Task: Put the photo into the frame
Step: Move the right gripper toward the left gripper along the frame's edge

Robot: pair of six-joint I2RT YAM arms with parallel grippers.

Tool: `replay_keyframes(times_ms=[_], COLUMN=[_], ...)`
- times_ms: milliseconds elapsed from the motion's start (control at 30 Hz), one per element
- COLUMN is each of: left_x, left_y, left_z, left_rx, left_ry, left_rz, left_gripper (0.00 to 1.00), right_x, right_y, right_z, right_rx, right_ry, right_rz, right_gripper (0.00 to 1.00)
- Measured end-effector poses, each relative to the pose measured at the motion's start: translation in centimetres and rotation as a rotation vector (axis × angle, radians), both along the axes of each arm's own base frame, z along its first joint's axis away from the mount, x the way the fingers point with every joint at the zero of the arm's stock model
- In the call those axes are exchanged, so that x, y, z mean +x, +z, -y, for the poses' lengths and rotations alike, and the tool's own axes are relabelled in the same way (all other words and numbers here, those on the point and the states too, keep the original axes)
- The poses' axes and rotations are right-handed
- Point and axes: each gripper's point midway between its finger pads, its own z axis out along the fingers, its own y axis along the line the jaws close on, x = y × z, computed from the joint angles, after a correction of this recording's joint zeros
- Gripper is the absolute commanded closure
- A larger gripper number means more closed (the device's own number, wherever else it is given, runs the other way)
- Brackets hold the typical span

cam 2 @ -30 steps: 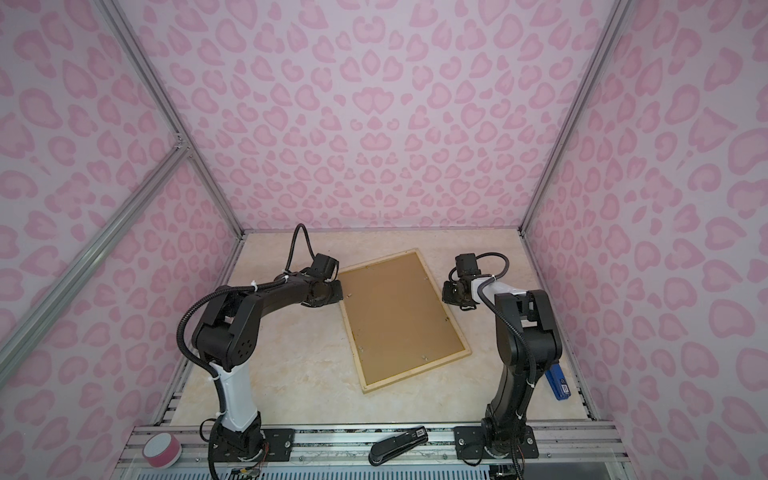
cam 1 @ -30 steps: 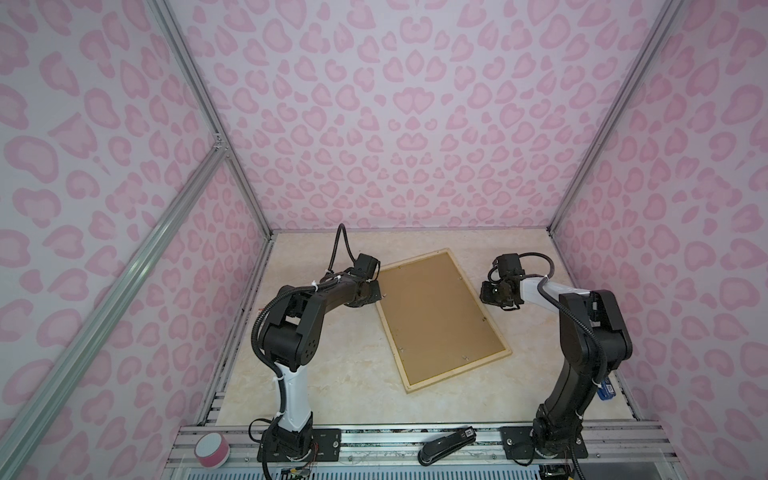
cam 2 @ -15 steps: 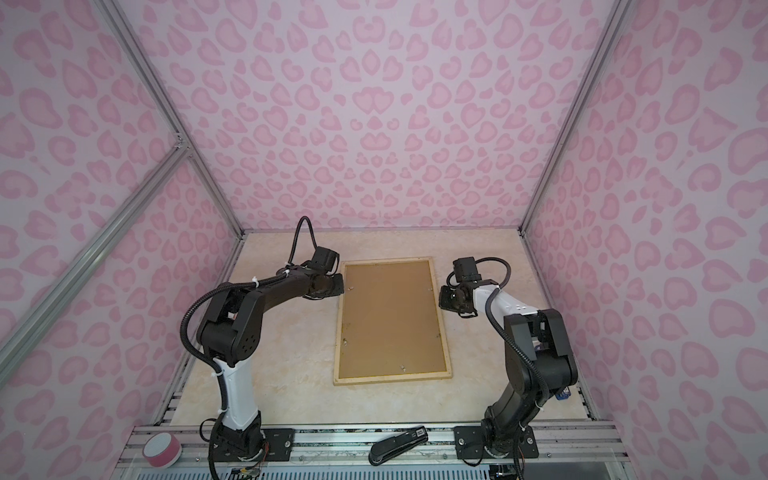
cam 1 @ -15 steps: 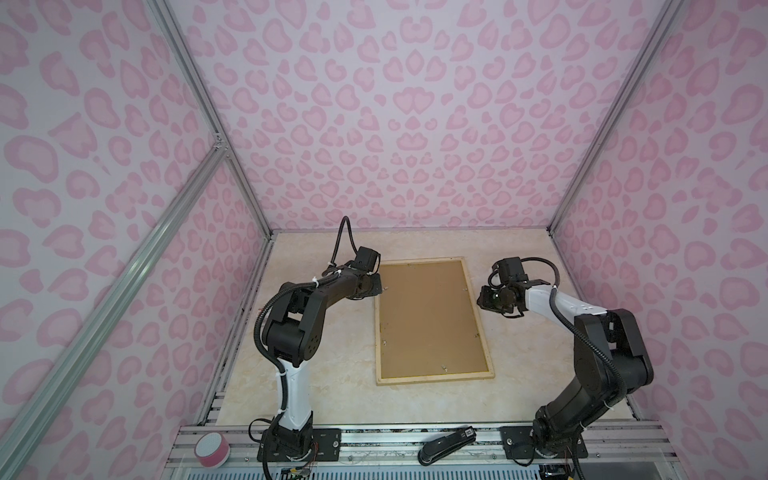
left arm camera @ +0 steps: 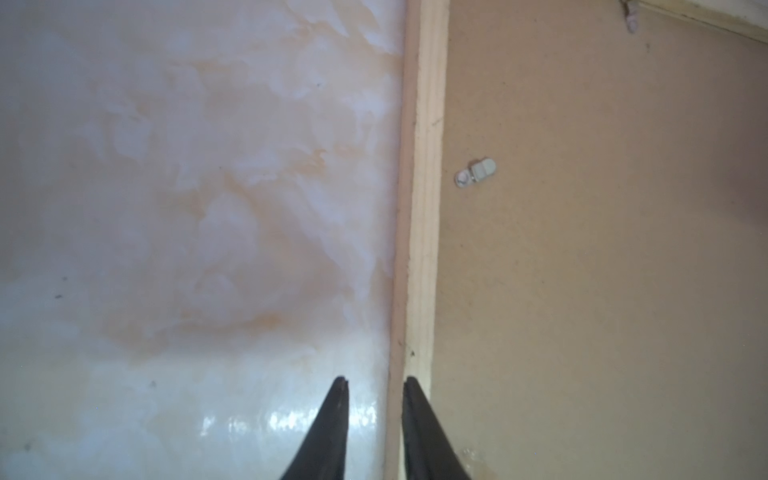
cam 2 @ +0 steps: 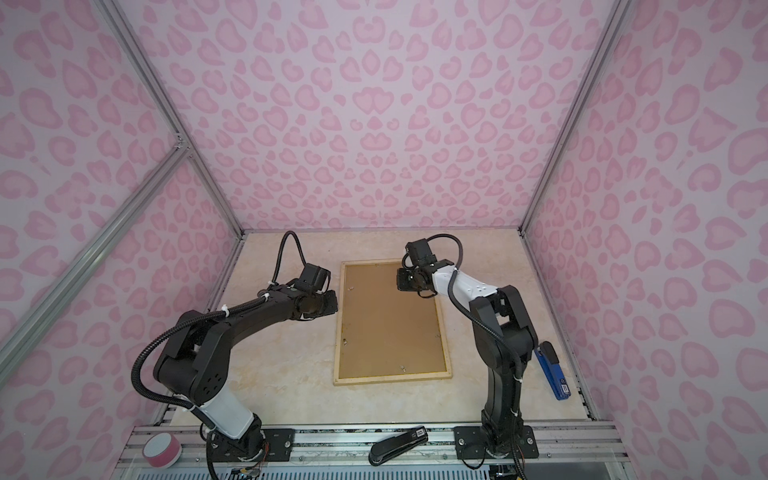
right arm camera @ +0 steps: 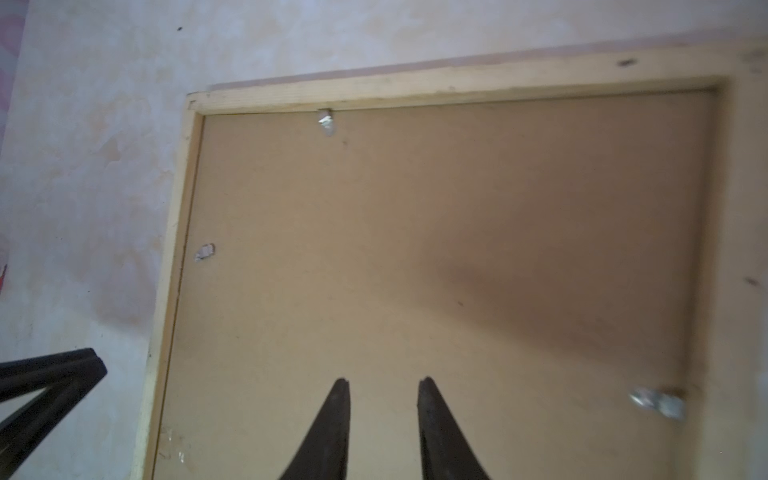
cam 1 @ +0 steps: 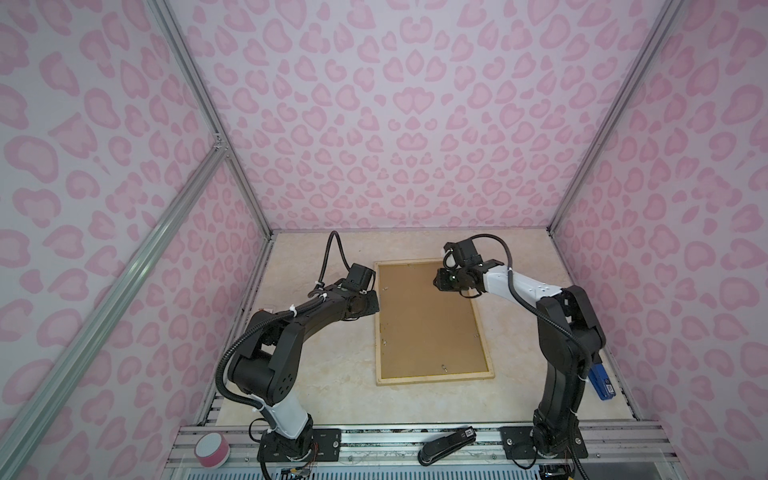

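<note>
Lengthwise, front to back, lay the thin pale-wood rectangular frame (cam 1: 434, 376); left gripper (left arm camera: 374, 380) at its left rail, right gripper (right arm camera: 383, 380) over its far end, both parted, empty.

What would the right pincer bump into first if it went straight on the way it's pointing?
Most likely the board in the frame: the right pincer points down at it with nothing between. Depth is unclear.
</note>
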Motion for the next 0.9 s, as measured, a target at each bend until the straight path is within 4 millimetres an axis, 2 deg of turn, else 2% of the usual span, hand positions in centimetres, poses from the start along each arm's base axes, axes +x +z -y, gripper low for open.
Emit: replay_keyframes(times_ms=[167,367,567,900], left_x=[-1.0,-1.1,-0.7,-0.3], left_y=[-0.2,-1.7,-1.7,-1.7], left_z=[1.8,2.7,2.9,3.0], left_rx=[-0.028,-0.042,-0.053,-0.059], left_ry=[-0.020,-0.015,-0.008,-0.007], left_rz=[-0.001,-0.031,-0.018,-0.006], left_gripper=[0.76,0.79,0.80,0.81], right_x=[1.2,1.1,0.2,0.6], right_y=[-0.6,-3.0,-4.6,-4.5], right_z=[-6.7,-10.9,-13.5,-15.1], right_rx=[0.060,0.115,0.175,0.249], right_ry=[0.097,0.152,0.187,0.192], right_rz=[0.013,-0.038,-0.081,-0.089], right_gripper=[0.75,0.75,0.74,0.72])
